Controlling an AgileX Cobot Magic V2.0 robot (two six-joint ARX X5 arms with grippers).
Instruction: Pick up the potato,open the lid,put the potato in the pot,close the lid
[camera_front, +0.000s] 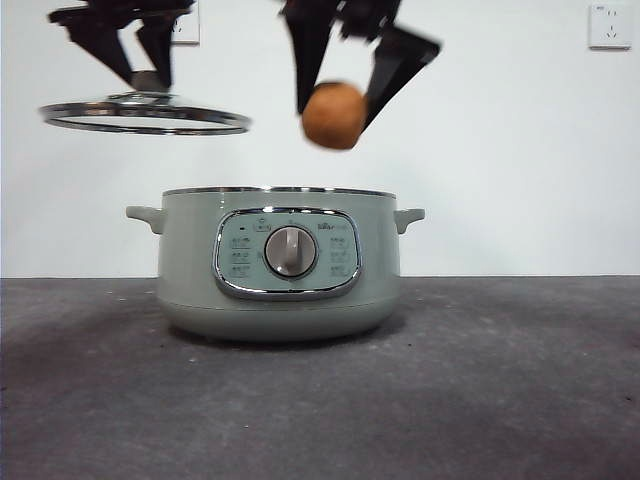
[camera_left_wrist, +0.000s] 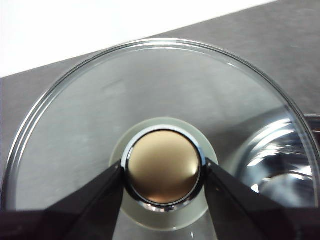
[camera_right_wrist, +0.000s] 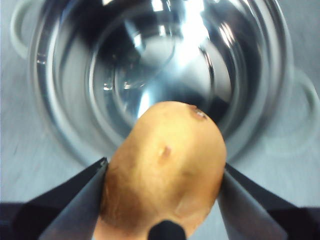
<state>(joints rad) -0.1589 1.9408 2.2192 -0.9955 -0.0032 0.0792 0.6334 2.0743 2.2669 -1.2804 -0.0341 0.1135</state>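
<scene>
The pale green pot (camera_front: 280, 265) stands open on the grey table, with its dial facing me. My right gripper (camera_front: 338, 105) is shut on the orange-brown potato (camera_front: 334, 116) and holds it in the air above the pot's open mouth. In the right wrist view the potato (camera_right_wrist: 165, 165) hangs over the shiny steel inside of the pot (camera_right_wrist: 160, 65). My left gripper (camera_front: 145, 78) is shut on the knob of the lid (camera_front: 145, 117) and holds it level, up and to the left of the pot. In the left wrist view the jaws pinch the knob (camera_left_wrist: 163, 168) of the glass lid (camera_left_wrist: 100, 110).
A white wall stands behind the table, with a socket (camera_front: 609, 26) at the top right. The grey table (camera_front: 500, 380) stretches in front of and beside the pot. In the left wrist view the pot's rim (camera_left_wrist: 280, 160) shows through the glass lid.
</scene>
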